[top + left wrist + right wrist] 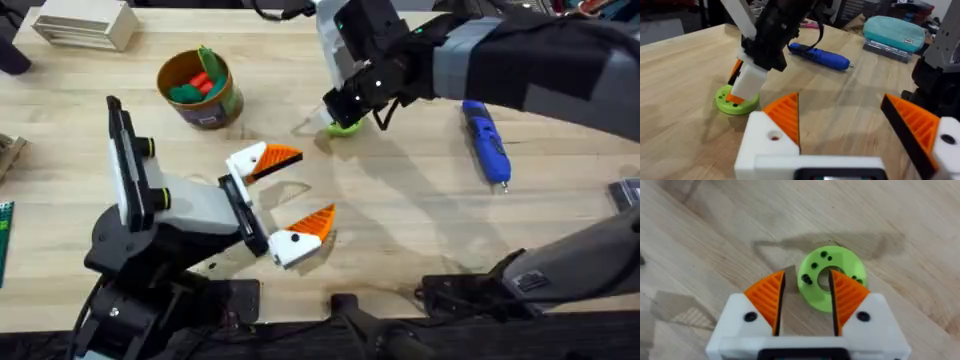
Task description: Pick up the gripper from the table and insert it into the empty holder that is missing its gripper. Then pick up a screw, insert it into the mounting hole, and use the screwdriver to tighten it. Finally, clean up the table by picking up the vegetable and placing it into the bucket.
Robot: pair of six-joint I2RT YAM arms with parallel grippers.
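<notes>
My right gripper (346, 118) reaches across to the bright green ring (840, 260) and hovers low over it. Its fingers are slightly open, one orange pad (847, 295) over the ring's centre hole. Small dark screws (807, 279) sit in the ring's holes. My left gripper (312, 185) rests wide open near the table's middle, and both of its white holders (245, 162) carry orange ribbed pads. The blue screwdriver (487, 145) lies to the right of the ring. The bucket (218, 108) stands at the back left with a dark green vegetable (187, 93) and a red piece inside.
A wooden slatted block (85, 22) sits at the far left corner. A teal pouch (895, 32) lies beyond the screwdriver (820, 56). Bare wood stretches between the left gripper (840, 100) and the ring (727, 104).
</notes>
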